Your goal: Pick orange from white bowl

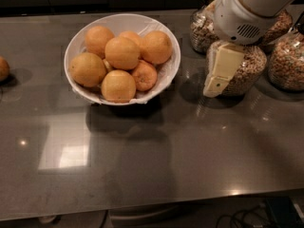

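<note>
Claw (214, 86) beside jars (246, 72), six oranges (122, 52), one bowl (124, 16)

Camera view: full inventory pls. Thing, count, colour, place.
white bowl: one, white with crinkled lining, back left of centre on the table
oranges: about six, pale yellow-orange, piled in the bowl, one partly hidden
smaller fruit: one, deeper orange, in the bowl, front right
lone fruit: one, brownish-orange, table's left edge
glass jars: at least three, clear, grain-filled, back right
table: one, dark grey, glossy
arm: white, top right
tool: cream, right of the bowl, before a jar
</note>
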`<action>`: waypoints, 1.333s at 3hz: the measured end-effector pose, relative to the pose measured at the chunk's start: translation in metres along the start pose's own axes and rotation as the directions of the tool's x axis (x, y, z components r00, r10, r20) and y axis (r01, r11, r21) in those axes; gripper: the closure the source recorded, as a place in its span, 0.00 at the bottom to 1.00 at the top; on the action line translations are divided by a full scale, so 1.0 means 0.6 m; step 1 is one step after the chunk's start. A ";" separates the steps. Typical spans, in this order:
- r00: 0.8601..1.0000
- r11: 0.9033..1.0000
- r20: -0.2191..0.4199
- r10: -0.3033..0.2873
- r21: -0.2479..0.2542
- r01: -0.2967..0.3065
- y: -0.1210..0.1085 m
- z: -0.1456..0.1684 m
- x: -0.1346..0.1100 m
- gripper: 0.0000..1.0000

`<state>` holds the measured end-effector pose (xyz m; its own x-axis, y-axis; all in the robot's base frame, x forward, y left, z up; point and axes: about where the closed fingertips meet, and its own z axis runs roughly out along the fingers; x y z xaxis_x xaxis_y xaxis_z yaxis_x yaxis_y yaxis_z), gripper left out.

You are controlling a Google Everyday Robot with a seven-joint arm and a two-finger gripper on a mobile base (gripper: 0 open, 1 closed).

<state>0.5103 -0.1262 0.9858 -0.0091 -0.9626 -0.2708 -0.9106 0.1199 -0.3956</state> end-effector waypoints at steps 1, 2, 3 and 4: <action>1.000 0.999 0.016 0.002 0.036 -0.003 -0.015 0.008 -0.002 0.00; 0.997 0.998 0.072 -0.027 0.062 0.022 -0.052 0.036 -0.023 0.00; 0.988 0.996 0.138 -0.066 0.062 0.058 -0.086 0.063 -0.050 0.00; 0.976 0.994 0.192 -0.097 0.062 0.087 -0.106 0.076 -0.078 0.12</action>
<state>0.5873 -0.0775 0.9838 0.1593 -0.9049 -0.3947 -0.8807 0.0504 -0.4709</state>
